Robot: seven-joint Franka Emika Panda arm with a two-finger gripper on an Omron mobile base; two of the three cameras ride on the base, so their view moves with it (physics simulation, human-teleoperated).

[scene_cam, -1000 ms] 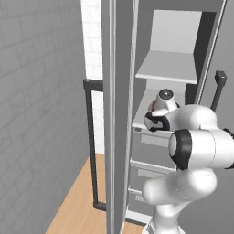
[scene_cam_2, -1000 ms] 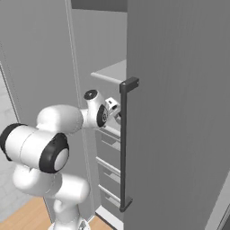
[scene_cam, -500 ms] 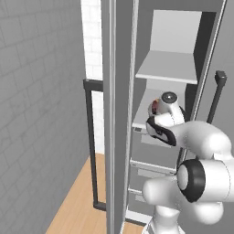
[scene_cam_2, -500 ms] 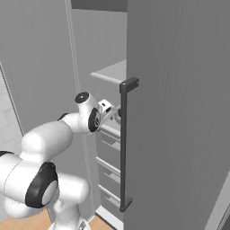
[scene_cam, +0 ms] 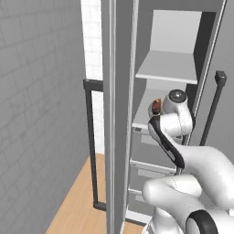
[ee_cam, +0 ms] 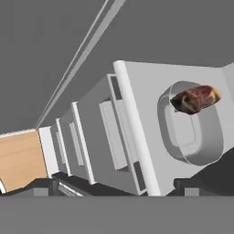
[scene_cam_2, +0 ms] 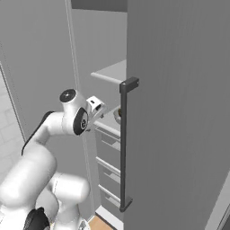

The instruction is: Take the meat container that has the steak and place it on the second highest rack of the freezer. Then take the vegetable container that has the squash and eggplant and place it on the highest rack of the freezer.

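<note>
- Grey freezer [scene_cam: 119, 114] stands open; white shelves and grey drawers [ee_cam: 98, 137] show inside.
- Steak [ee_cam: 195, 99] lies in its grey meat container [ee_cam: 192, 130] on the second highest rack [ee_cam: 141, 109].
- Gripper [ee_cam: 114, 185]: jaws wide apart, holding nothing, near the rack's front edge.

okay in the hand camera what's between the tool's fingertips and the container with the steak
In the hand view, bare white shelf: the second highest rack. The meat container with the steak sits on it, apart from the open tool.
</note>
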